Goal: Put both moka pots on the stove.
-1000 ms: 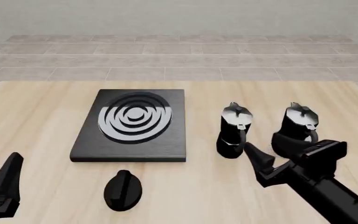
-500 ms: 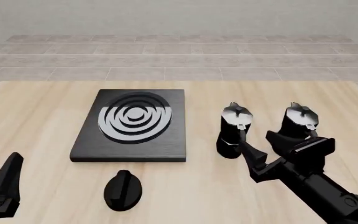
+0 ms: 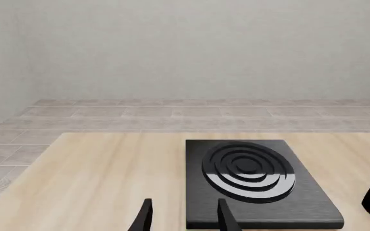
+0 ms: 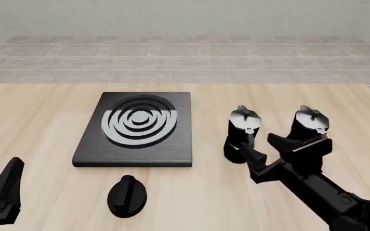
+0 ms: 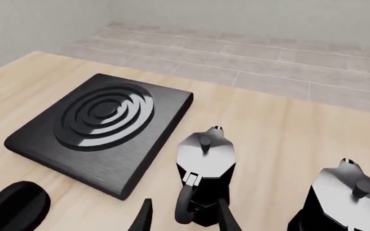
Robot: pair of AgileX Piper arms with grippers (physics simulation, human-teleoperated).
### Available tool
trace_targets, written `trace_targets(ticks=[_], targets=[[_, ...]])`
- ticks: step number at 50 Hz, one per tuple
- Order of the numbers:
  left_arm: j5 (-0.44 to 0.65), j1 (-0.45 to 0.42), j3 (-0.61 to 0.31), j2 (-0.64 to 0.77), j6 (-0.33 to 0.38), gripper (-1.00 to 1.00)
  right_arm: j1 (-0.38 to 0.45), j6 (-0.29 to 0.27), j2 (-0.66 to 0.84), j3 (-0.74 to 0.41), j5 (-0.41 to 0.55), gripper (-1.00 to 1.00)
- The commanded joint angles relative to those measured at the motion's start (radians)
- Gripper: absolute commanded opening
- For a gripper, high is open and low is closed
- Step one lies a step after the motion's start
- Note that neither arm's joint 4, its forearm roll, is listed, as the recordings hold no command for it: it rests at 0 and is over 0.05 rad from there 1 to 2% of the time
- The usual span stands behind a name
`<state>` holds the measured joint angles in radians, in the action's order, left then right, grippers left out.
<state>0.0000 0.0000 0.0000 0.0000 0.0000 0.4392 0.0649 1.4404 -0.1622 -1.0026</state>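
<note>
Two glossy black moka pots stand upright on the table to the right of the stove, one nearer it and one farther right. My right gripper is open, just in front of the pots and between them, its left finger close to the nearer pot's base. In the right wrist view that pot shows its handle toward the open right gripper, with the other pot beside it. My left gripper rests low at the front left, open in its own view, far from both pots.
A low black oval knob lies on the table in front of the stove. The stove carries silver burner rings with nothing on them. The wooden table ends at a tiled floor beyond.
My right gripper has moved forward and to the left, closing in on the pots. The left arm, pots and stove have not moved.
</note>
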Motion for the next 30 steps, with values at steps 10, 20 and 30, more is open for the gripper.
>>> trace_targets(ticks=[10,20,30], targets=[[0.0,0.0,0.0,0.0,0.0,1.0,0.011,-0.007,0.057,-0.038,-0.016,1.0],[0.0,0.0,0.0,0.0,0.0,1.0,0.009,-0.005,0.099,-0.05,-0.035,1.0],[0.0,0.0,0.0,0.0,0.0,1.0,0.004,0.002,0.153,-0.052,-0.064,1.0]])
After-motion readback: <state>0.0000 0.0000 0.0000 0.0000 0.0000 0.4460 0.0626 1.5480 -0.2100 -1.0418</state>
